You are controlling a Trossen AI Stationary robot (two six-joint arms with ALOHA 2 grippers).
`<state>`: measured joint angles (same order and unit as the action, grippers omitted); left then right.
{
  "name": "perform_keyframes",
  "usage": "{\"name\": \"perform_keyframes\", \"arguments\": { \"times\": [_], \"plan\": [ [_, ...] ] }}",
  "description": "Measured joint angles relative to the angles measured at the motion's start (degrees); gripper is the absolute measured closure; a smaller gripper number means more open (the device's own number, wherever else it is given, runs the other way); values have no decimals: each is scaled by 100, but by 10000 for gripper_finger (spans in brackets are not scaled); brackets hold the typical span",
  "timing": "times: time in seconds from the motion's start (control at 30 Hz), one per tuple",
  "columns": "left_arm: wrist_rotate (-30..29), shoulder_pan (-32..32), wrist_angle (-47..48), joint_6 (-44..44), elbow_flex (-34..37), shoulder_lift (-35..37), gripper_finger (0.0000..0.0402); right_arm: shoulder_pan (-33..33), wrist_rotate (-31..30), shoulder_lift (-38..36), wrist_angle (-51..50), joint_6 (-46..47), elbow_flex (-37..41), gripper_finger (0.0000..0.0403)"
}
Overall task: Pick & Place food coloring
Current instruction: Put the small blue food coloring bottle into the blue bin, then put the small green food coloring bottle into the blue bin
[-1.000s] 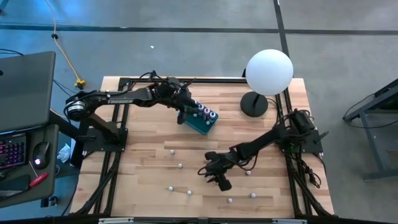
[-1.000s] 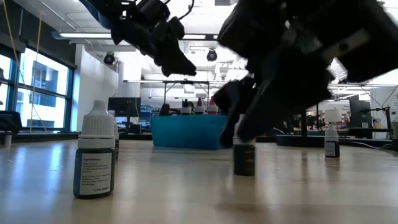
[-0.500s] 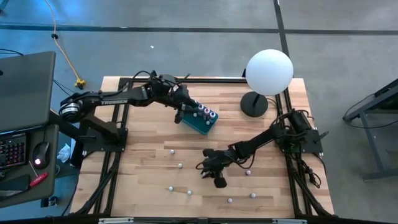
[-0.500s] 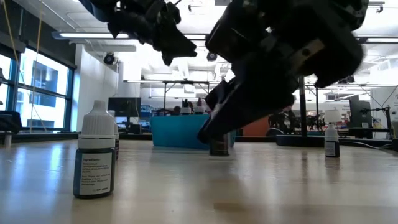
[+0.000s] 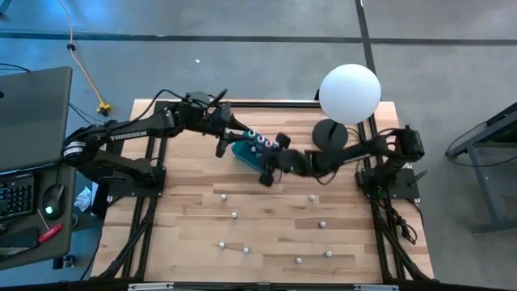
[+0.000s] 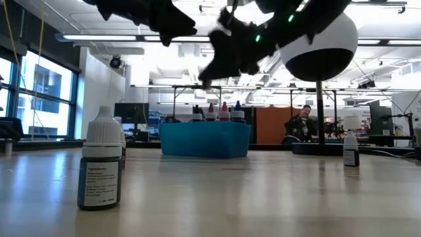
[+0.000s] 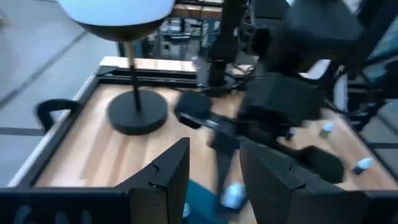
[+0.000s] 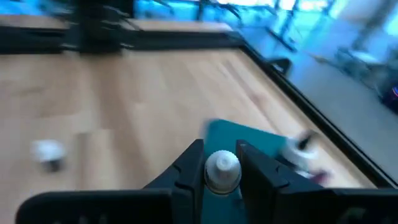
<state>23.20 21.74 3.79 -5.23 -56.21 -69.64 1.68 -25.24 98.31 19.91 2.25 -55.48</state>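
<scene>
Food coloring: tiny dropper bottles with white caps and dark or tinted bodies. Four stand upright in the teal box (image 5: pixel 257 155), their pointed caps rising above its rim in the low view. Eight more are scattered singly on the wooden worktop (image 5: pixel 186 202) on the near side of the box, well apart from it; from above each shows only as a white dot (image 5: pixel 234 215). The nearest one in the low view (image 6: pixel 100 168) has a ribbed white cap and a dark, labelled body.

Right tool (image 5: pixel 265 176) hangs at the near edge of the teal box, its fingers closed on a white-capped bottle (image 8: pixel 223 172).

Left tool (image 5: pixel 220 148) hangs just beside the box's opposite end, fingers (image 7: pixel 171 171) parted, holding nothing.

A white globe lamp (image 5: pixel 349 94) stands to the right of the box.
</scene>
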Motion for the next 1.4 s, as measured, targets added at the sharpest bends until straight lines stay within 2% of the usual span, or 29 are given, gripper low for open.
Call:
{"name": "perform_keyframes", "arguments": {
  "times": [0.1,0.27,0.53,0.7,1.07,1.23,1.3,1.4],
  "plan": [
    [-300,0,351,-80,0,89,264,-420,530,206,-77,402,4,333],
    [-701,0,744,-97,0,93,264,-678,1244,674,199,394,11,322],
    [-750,0,935,-99,0,93,264,-792,711,894,-121,237,-15,325],
    [-750,0,948,-99,0,91,264,-816,723,900,-126,217,-15,308],
    [-735,0,977,-97,2,91,264,-816,779,902,-25,132,-4,305],
    [-706,0,989,-97,0,91,264,-684,937,607,-114,52,31,305],
    [-536,0,1077,-174,0,91,264,-561,1113,332,-150,52,22,305],
    [77,0,1470,-695,0,91,264,-305,1437,-48,-432,41,15,304]
  ]
}}
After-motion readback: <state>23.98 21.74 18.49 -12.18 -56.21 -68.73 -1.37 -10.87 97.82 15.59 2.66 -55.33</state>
